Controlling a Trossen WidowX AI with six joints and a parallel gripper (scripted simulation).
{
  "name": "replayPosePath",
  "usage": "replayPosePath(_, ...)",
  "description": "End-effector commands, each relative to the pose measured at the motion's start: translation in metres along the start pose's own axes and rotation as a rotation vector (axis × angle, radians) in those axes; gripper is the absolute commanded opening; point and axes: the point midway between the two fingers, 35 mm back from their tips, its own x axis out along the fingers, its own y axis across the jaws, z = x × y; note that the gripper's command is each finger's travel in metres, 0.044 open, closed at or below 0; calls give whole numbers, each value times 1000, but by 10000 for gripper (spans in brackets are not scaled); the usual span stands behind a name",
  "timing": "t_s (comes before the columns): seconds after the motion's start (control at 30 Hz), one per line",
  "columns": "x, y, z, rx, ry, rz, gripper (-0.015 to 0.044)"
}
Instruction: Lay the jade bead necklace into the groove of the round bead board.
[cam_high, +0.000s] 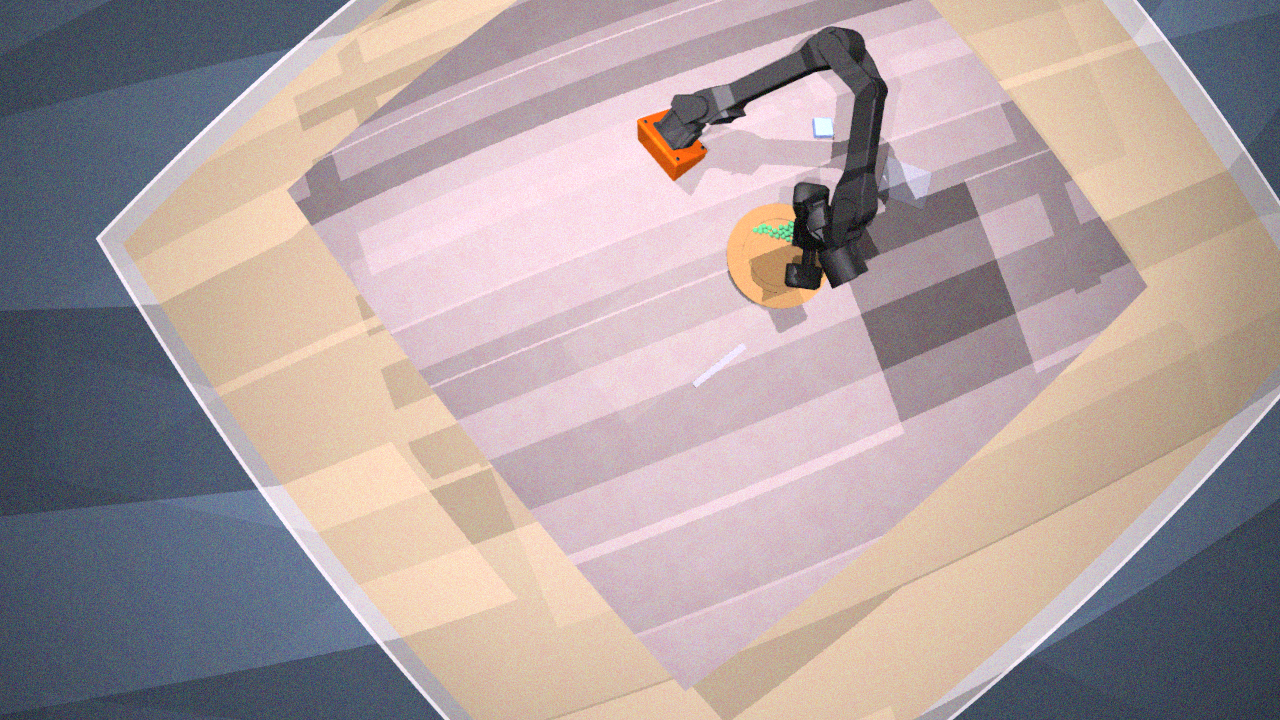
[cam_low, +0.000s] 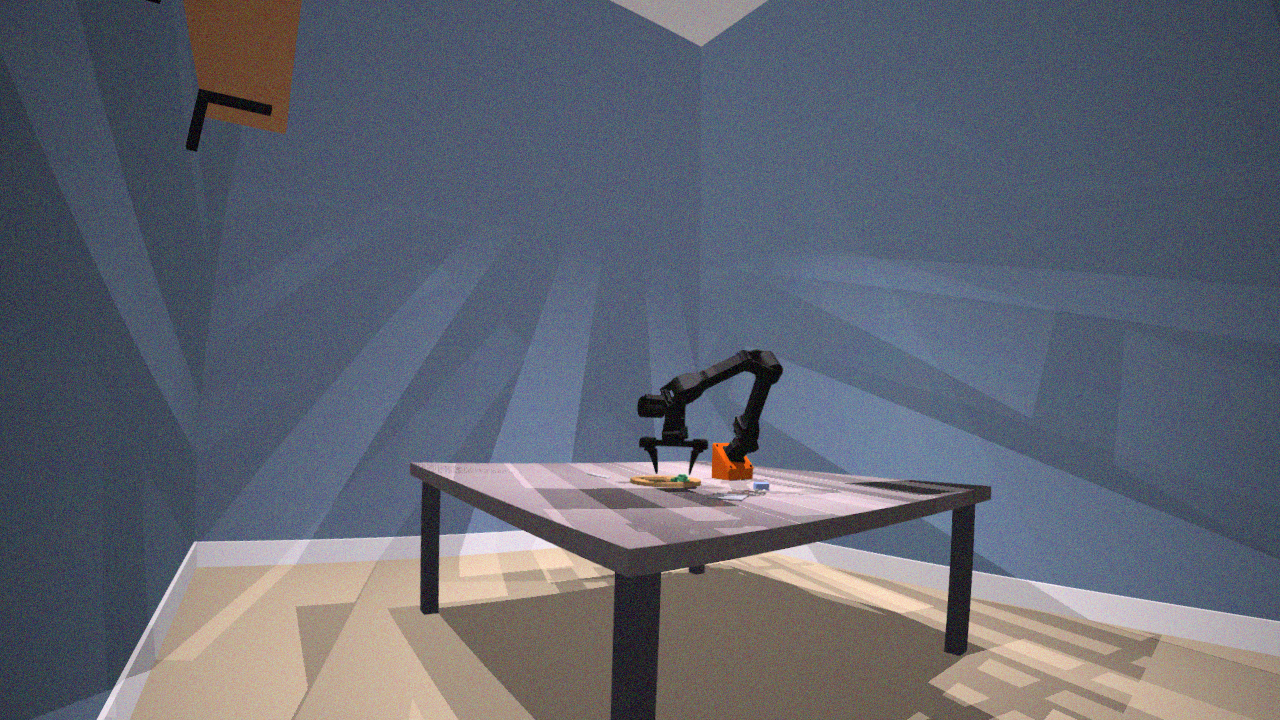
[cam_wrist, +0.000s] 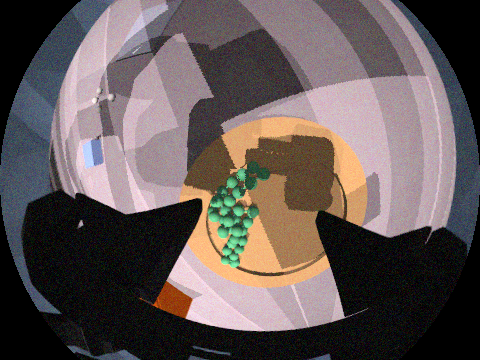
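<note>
The jade bead necklace (cam_high: 774, 231) (cam_low: 682, 478) (cam_wrist: 228, 201) lies bunched in an elongated heap on one side of the round bead board (cam_high: 742, 268) (cam_wrist: 352, 172). In the wrist view the heap covers the left part of the ring groove (cam_wrist: 270, 274), with many beads inside the ring. Whether any bead sits down in the groove I cannot tell. The groove's right and lower parts show no beads. My gripper (cam_low: 674, 473) (cam_wrist: 262, 212) is wide open and empty, low above the board. The arm hides part of the board and necklace in the top view.
A small blue block (cam_high: 822, 128) (cam_low: 759, 485) (cam_wrist: 93, 153) and a pale square sheet (cam_high: 908, 182) lie beyond the board. A white strip (cam_high: 718, 366) lies on its other side. Small white balls (cam_wrist: 111, 97) show in the wrist view. My orange base (cam_high: 659, 147) (cam_low: 732, 467) stands near the board.
</note>
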Motion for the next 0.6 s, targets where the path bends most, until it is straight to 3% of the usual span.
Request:
replayPosePath(0.0, 0, 0, 0, -5, -2, 2, 440)
replayPosePath(0.47, 0, 0, 0, -5, -2, 2, 440)
replayPosePath(0.57, -6, 2, -4, -106, -1, 1, 380)
